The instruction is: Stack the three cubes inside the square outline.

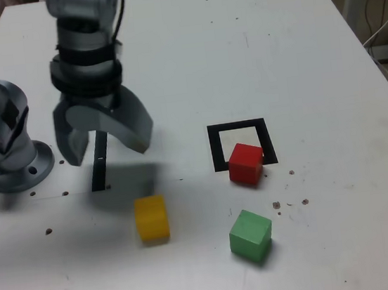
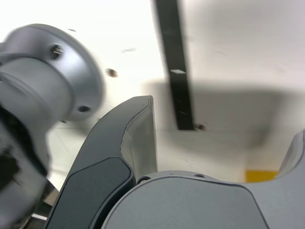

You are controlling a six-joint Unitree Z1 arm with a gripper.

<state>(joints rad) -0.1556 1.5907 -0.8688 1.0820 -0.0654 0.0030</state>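
**Exterior view: jaws wide over the strip, three cubes loose on the table**

Exterior view first: we see the gripper (image 1: pixel 105 138) hanging above the white table (image 1: pixel 295 47) on the view's left side, pointing down, with its two grey jaws spread wide and nothing between them. Under it lies a narrow black strip (image 1: pixel 100 167), and the arm's round base (image 1: pixel 13 167) stands at the far left edge of the view.

We find the yellow cube (image 1: pixel 151 218) nearer the camera than the gripper and a little to its right, resting alone on the table and clear of the jaws. The red cube (image 1: pixel 246 163) sits on the near edge of the square outline (image 1: pixel 216 149), partly on the black border and partly spilling off it toward the near side; it is not centred in the white middle. The green cube (image 1: pixel 250 235) lies nearer still, just beside the red one but apart from it, turned slightly askew. No cube rests on another.

From the wrist view we see both fingers apart, the one finger (image 2: pixel 136 138) in clear sight and the other only at the picture's edge. The black strip (image 2: pixel 176 67) runs away between them, the base (image 2: pixel 52 81) is blurred beside it, and a sliver of the yellow cube (image 2: pixel 260 175) shows close to the gripper body.
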